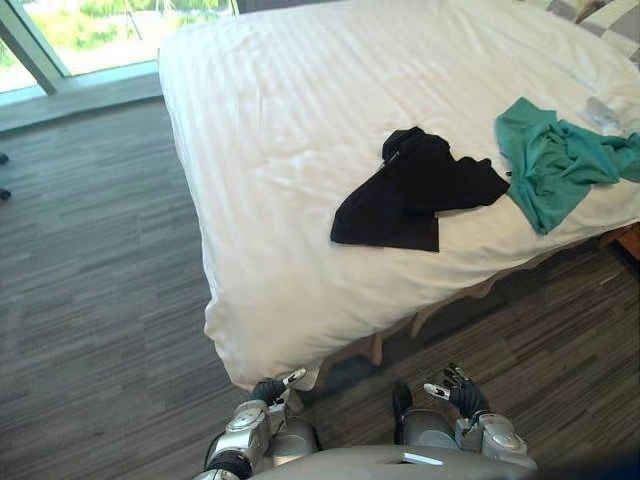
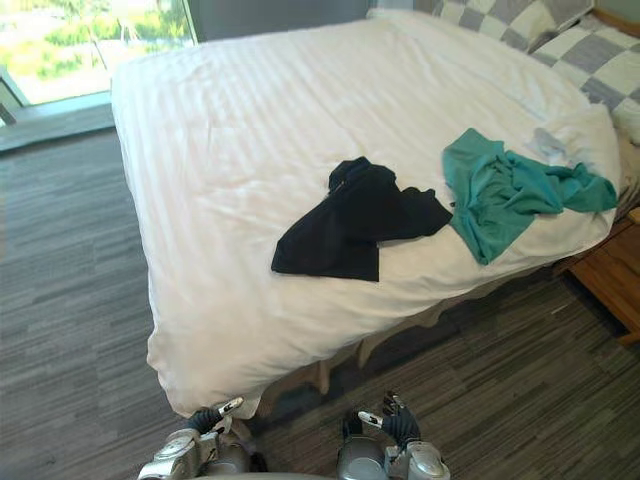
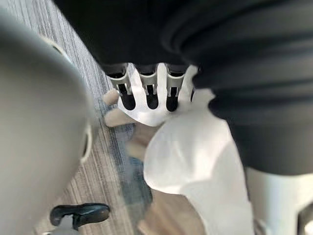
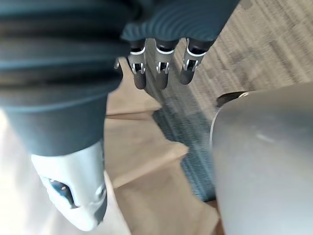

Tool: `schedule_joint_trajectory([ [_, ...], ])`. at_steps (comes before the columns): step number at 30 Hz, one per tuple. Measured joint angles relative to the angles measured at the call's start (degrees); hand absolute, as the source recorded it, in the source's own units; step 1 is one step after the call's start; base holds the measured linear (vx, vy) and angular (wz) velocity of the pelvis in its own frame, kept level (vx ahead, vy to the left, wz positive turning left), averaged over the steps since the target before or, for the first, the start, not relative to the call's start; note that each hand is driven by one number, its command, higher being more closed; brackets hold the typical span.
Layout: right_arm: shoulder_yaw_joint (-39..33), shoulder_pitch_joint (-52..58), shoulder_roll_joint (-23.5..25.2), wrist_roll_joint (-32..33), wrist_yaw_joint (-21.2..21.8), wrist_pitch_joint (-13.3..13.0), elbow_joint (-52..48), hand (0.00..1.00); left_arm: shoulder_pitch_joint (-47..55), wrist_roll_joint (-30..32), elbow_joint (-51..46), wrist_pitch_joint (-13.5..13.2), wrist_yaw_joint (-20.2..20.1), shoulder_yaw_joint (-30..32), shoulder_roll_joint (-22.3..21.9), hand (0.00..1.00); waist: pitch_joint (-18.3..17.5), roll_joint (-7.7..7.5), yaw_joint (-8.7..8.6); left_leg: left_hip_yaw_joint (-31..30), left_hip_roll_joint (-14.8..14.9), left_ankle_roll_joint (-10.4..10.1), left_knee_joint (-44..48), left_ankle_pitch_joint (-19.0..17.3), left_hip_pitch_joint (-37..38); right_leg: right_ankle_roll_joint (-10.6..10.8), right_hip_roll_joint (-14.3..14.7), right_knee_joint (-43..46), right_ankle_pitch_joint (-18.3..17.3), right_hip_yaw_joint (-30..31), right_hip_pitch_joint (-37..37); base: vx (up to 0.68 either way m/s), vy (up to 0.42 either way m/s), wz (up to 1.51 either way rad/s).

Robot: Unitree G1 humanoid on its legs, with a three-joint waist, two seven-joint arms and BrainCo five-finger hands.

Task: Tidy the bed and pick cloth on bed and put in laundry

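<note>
Clothing lies ungathered on the bed (image 1: pixel 280 110), so by my judgement the whole task remains. The black garment (image 1: pixel 415 190) sits near the bed's near edge, its long axis slanting along that edge and its bunched end pointing mid-bed, with the crumpled teal garment (image 1: pixel 550 165) just beside it. Left hand (image 1: pixel 272 388) and right hand (image 1: pixel 462 393) hang low by the bed's corner, fingers loosely straight, holding nothing.

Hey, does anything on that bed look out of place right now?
Yes. A black cloth and a teal cloth lie crumpled side by side on the otherwise smooth white bed, near the edge facing the robot. The left hand and right hand hang low, open, empty.
</note>
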Motion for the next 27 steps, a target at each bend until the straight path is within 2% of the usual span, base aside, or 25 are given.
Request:
schedule_joint_trajectory([
  [3,-0.36,1.3,0.77,0.31,-0.07,-1.24,-1.45,0.0,0.43,-0.03,-0.64,-0.12,-0.32,0.71,0.48,0.0,-0.04,-1.17,0.3,2.42,0.2,-0.32,-0.85,0.0,1.78,-2.17,-0.52,2.78,-2.67,-1.84,-1.37,-0.1,-0.027,-0.49],
  [4,-0.57,2.07,1.7,0.34,-0.04,-1.78,-1.94,0.0,1.69,0.0,-0.63,-0.11,-0.43,1.81,0.54,0.0,-0.74,-1.49,0.33,4.37,0.51,-0.94,-3.44,0.14,3.64,-4.88,-0.59,2.9,-4.54,-4.15,-1.61,0.0,-0.003,-0.68],
  [5,-0.62,2.29,1.69,0.34,-0.01,-1.91,-2.05,0.0,2.17,0.02,-0.64,-0.12,-0.48,2.03,0.52,0.0,-1.02,-1.22,0.3,5.19,0.85,-1.12,-4.49,0.47,4.22,-5.38,-0.56,2.88,-5.49,-4.77,-1.66,0.04,-0.049,-0.85],
  [6,-1.01,2.51,1.69,0.37,0.13,-2.39,-2.39,0.0,2.93,0.05,-0.6,-0.22,-0.74,2.98,0.31,0.0,-1.44,-0.22,0.26,6.94,1.92,-1.29,-5.86,0.96,5.15,-5.71,-0.55,5.59,-5.3,-6.09,-2.69,0.13,-0.087,-0.74],
  [7,-1.09,4.09,2.56,0.34,0.22,-3.12,-2.89,0.0,3.36,0.16,-0.67,-0.5,-0.9,4.34,1.01,0.0,-2.28,-3.05,0.31,8.41,1.08,-2.46,-6.21,0.76,6.65,-5.28,-1.3,7.62,-4.53,-6.85,-2.47,0.13,-0.076,-0.68],
  [8,-1.35,4.22,2.8,0.5,0.25,-3.16,-2.9,0.0,3.32,0.16,-0.61,-0.51,-0.91,4.73,0.95,0.0,-2.18,-3.19,0.5,8.59,1.04,-2.72,-6.14,0.7,7.0,-4.02,-1.17,7.66,-4.66,-6.76,-2.35,0.11,-0.044,-0.62],
  [10,-1.69,5.19,3.13,0.37,0.18,-3.47,-2.82,0.0,4.34,0.54,-0.45,-0.59,-0.93,5.75,0.63,0.0,-3.74,-3.01,0.26,8.97,1.12,-3.13,-9.19,1.34,8.11,-5.43,0.96,5.8,-4.31,-6.04,-2.55,0.12,-0.037,-0.47],
  [12,-1.77,5.68,2.7,0.35,0.22,-3.58,-2.27,0.0,4.32,0.74,-0.34,-0.54,-0.92,6.05,0.63,0.0,-3.48,-3.31,0.09,9.83,1.08,-3.63,-11.51,2.24,9.63,-5.65,2.0,6.09,-4.47,-5.28,-2.85,0.16,-0.033,-0.38],
  [15,-1.72,5.49,1.95,0.32,0.47,-3.51,-0.68,0.0,3.76,1.31,0.25,-0.01,-0.84,6.2,0.32,0.0,-3.21,-2.91,0.01,11.53,0.44,-2.98,-13.2,2.8,11.48,-5.47,3.55,7.49,-3.86,-2.89,-3.99,0.14,0.021,-0.56],
  [17,-1.39,5.21,1.48,0.32,1.32,-3.53,-0.26,0.0,3.33,1.62,1.07,0.2,-0.78,6.2,0.39,0.0,-3.05,-2.87,0.11,11.84,-0.7,-0.57,-13.92,2.75,11.74,-6.88,4.06,8.49,-2.23,-3.07,-5.97,0.05,0.065,-0.88],
  [18,-1.14,4.81,1.26,0.33,1.51,-3.52,0.28,0.0,2.96,1.61,1.21,0.72,-0.72,6.2,0.57,0.0,-3.0,-2.91,0.28,12.09,-1.53,1.5,-14.48,3.1,12.08,-7.44,4.49,7.87,0.19,-3.5,-6.84,-0.06,0.061,-1.34],
  [19,-1.08,3.79,0.29,0.36,1.64,-3.36,0.63,0.0,3.05,1.65,1.47,1.97,-0.55,6.06,0.7,0.0,-2.59,-1.78,0.29,13.51,-1.01,2.48,-15.18,3.86,12.43,-7.93,5.33,5.48,3.85,-4.52,-7.05,-0.08,0.032,-1.27],
  [20,-1.25,2.95,0.16,0.36,1.74,-3.13,0.5,0.0,3.53,1.86,1.57,2.35,-0.42,5.91,0.77,0.0,-1.76,-1.1,-0.11,14.51,-0.44,1.81,-15.49,3.91,12.91,-8.82,4.55,9.9,1.33,-6.85,-8.04,-0.11,0.019,-0.82],
  [21,-1.93,3.15,0.09,0.37,1.86,-2.5,0.57,0.0,3.48,2.31,1.72,2.69,-0.15,4.82,0.93,0.0,-1.33,-1.16,-1.34,15.15,-1.13,0.64,-16.22,3.69,14.16,-9.23,1.77,22.95,-5.13,-11.72,-9.86,-0.04,0.038,-0.27],
  [22,-2.08,4.18,0.44,0.42,2.12,-1.9,1.5,0.0,2.71,2.24,1.72,3.01,0.26,3.64,1.35,0.0,-0.85,-1.77,-1.68,15.87,-2.67,0.17,-17.0,3.89,15.85,-8.92,-1.24,30.43,-7.06,-15.13,-9.21,-0.05,0.065,-0.26],
  [23,-2.13,4.4,0.39,0.5,2.36,-1.66,1.93,0.0,2.26,2.21,1.76,3.38,0.4,3.71,1.37,0.0,-0.7,-2.1,-1.43,16.09,-3.38,0.09,-16.87,3.95,16.14,-8.8,-1.38,29.96,-6.87,-15.97,-8.96,-0.07,0.094,-0.49],
  [25,-2.17,3.91,-0.22,1.98,2.98,-1.48,2.16,0.0,1.94,2.31,2.7,4.28,1.22,3.52,1.02,0.0,-0.46,-1.04,-1.32,16.09,-3.33,0.13,-17.13,4.28,15.92,-8.21,0.28,24.3,-6.08,-16.56,-6.76,-0.13,0.031,-0.59],
  [26,-2.43,2.91,-0.2,2.93,3.06,-1.3,2.55,0.0,2.16,2.46,2.31,4.59,1.57,3.04,0.79,0.0,0.13,-0.05,-1.66,16.85,-2.64,0.08,-17.12,4.34,15.83,-8.3,1.06,19.53,-6.68,-16.87,-4.78,-0.08,-0.051,-0.5],
  [27,-2.56,3.11,-0.1,3.5,3.28,-0.99,2.62,0.0,2.13,3.06,1.93,4.68,1.66,2.89,0.93,0.0,0.19,-0.5,-1.65,18.34,-3.15,0.04,-17.16,4.31,15.65,-8.38,0.14,19.27,-9.14,-17.79,-4.42,-0.12,-0.1,-0.68],
])
